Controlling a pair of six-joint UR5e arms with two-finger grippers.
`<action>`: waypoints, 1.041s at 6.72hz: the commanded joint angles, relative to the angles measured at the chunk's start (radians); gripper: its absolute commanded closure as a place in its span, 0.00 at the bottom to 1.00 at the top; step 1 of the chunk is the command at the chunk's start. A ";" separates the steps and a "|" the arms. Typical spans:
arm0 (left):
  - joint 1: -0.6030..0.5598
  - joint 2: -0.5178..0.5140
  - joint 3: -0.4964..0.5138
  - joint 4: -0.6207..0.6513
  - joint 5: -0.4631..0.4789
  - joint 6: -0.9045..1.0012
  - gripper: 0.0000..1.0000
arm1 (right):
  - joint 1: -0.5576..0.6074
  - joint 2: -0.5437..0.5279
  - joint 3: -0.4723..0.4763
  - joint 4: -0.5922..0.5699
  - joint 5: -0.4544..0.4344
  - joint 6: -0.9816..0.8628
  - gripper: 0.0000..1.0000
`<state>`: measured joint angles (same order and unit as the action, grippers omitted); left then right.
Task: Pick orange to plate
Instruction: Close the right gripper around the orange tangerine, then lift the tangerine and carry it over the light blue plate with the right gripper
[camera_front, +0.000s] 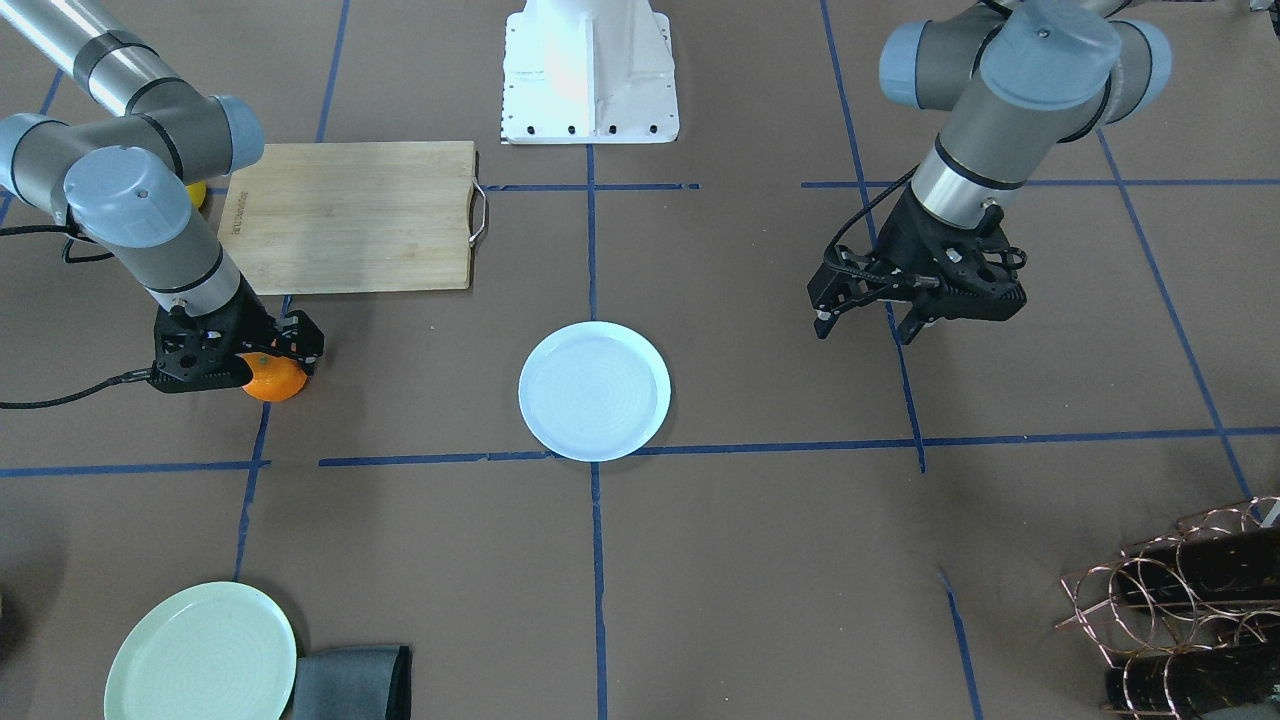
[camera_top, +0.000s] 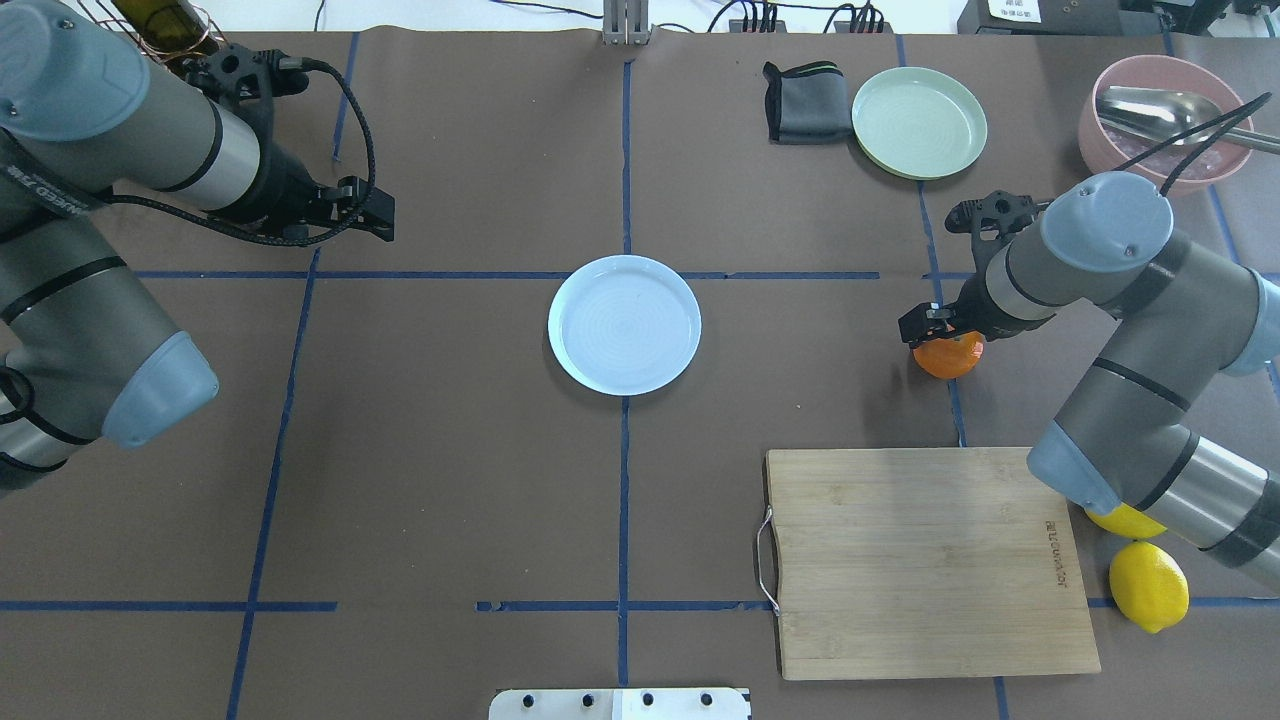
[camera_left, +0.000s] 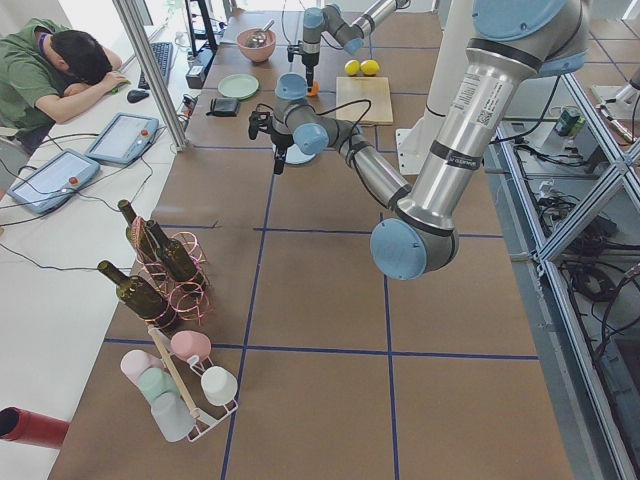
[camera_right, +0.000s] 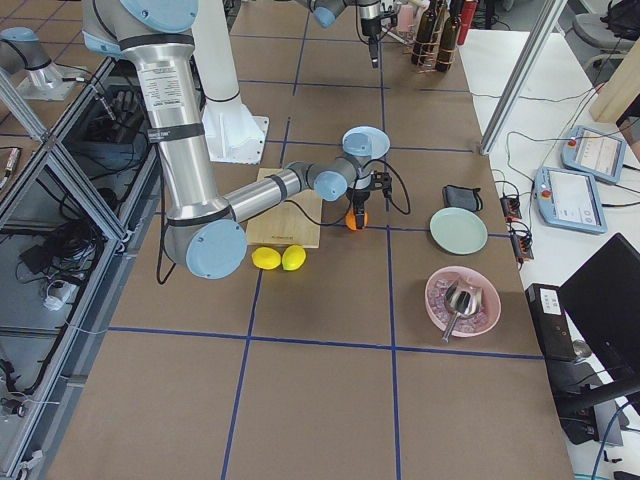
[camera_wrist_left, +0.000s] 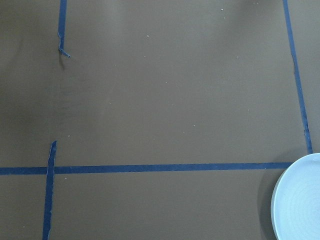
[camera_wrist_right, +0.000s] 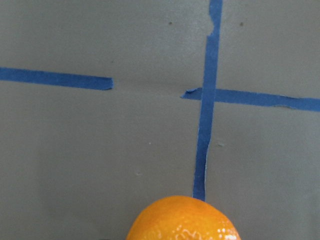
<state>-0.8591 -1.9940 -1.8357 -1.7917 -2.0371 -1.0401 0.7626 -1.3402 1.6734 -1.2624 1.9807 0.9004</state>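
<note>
The orange (camera_top: 948, 357) sits on the brown table beside a blue tape line, far to the right of the plate (camera_top: 624, 325) in the overhead view. My right gripper (camera_top: 940, 332) is lowered onto the orange (camera_front: 275, 382), its black fingers down beside the fruit. I cannot tell whether they press it. The right wrist view shows only the orange's top (camera_wrist_right: 184, 220) at the bottom edge. The pale blue plate (camera_front: 595, 390) is bare at the table's middle, and its rim (camera_wrist_left: 300, 200) shows in the left wrist view. My left gripper (camera_front: 862, 328) hovers open and holds nothing.
A wooden cutting board (camera_top: 925, 560) lies near the right arm, with two lemons (camera_top: 1148, 585) beside it. A pale green plate (camera_top: 918, 122), dark cloth (camera_top: 805, 102) and pink bowl with spoon (camera_top: 1165, 110) sit at the far side. A bottle rack (camera_front: 1180, 600) stands beyond the left gripper.
</note>
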 joint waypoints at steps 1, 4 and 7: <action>-0.001 0.000 0.001 0.000 0.000 0.002 0.00 | 0.000 0.001 0.005 0.003 0.006 -0.001 0.83; -0.066 0.046 -0.008 0.024 -0.008 0.191 0.00 | 0.041 0.092 0.132 -0.157 0.079 0.009 1.00; -0.246 0.130 -0.004 0.182 -0.002 0.751 0.00 | -0.033 0.317 0.141 -0.368 0.067 0.095 1.00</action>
<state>-1.0489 -1.8861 -1.8454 -1.6825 -2.0440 -0.4989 0.7677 -1.0778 1.8199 -1.6041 2.0553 0.9449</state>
